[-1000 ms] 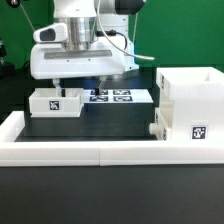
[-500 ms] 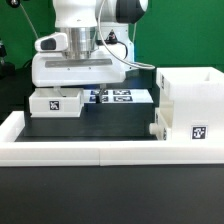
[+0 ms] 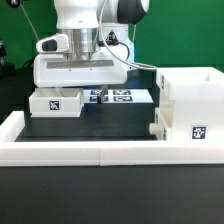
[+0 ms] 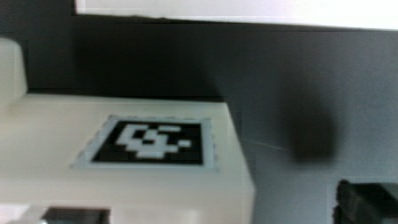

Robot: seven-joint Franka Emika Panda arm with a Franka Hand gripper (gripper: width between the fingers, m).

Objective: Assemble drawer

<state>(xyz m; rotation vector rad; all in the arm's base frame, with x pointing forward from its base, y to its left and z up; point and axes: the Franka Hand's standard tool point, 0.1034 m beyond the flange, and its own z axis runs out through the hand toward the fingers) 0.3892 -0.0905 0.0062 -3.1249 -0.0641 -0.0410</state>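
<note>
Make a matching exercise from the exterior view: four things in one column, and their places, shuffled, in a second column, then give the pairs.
Things:
1. gripper
2. small tray
3. tall case
4. marker board

Places:
A. at the exterior view's right, a tag on its front
B. flat on the dark mat, at the back, between tray and case
C. above the tray, one fingertip showing
D. at the exterior view's left, below the arm, a tag on it

Pairs: 1-C, 2-D, 3-A, 4-B
</note>
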